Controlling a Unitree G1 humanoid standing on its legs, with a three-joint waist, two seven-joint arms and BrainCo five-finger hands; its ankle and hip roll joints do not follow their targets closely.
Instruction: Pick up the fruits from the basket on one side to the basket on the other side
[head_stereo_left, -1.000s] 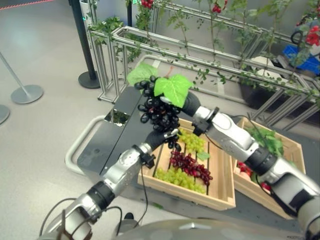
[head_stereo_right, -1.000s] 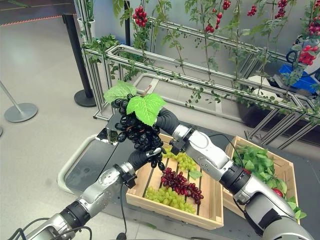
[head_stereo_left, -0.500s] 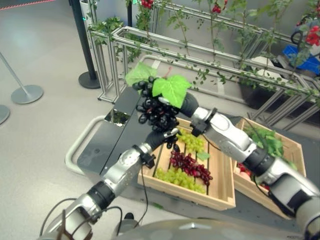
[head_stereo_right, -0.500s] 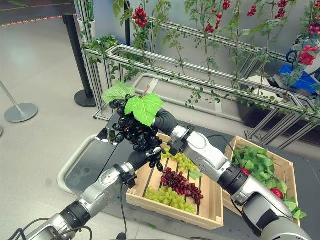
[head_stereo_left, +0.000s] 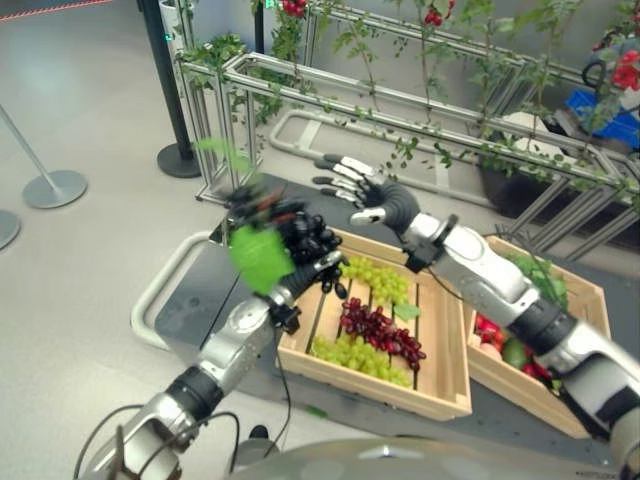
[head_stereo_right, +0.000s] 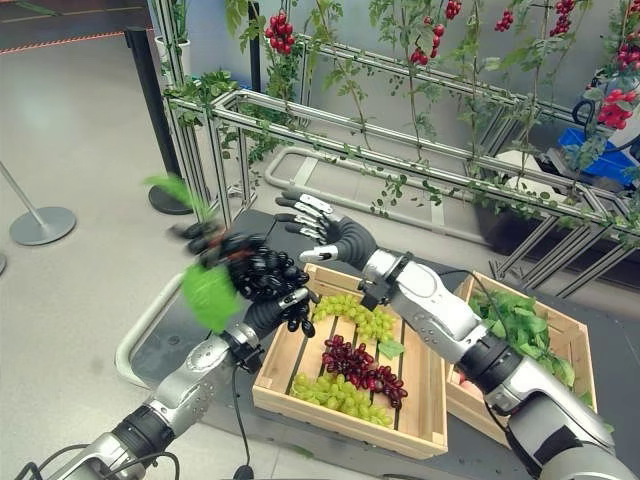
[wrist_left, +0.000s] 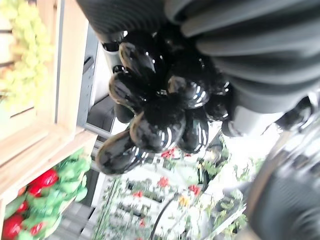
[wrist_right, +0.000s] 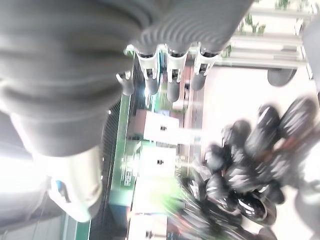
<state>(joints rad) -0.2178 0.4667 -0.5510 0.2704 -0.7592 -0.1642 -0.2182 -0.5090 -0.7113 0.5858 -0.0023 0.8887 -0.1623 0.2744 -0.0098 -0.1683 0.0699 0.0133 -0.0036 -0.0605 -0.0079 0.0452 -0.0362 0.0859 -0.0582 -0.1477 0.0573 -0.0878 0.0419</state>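
Left eye view: left hand (head_stereo_left: 300, 268) curled round black grape bunch (head_stereo_left: 300, 235), held above left edge of near basket (head_stereo_left: 440, 400). Right hand (head_stereo_left: 375, 198) just beside, fingers (head_stereo_left: 340, 172) spread, empty. Soft, loose, bruisable; likely best gripped at stem.

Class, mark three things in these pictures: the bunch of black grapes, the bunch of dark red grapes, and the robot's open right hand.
bunch of black grapes (head_stereo_right: 262, 277): right eye view, middle of the cluster.
bunch of dark red grapes (head_stereo_left: 378, 330): left eye view, centre of the bunch in the wooden crate.
right hand (head_stereo_left: 377, 199): left eye view, on the palm.
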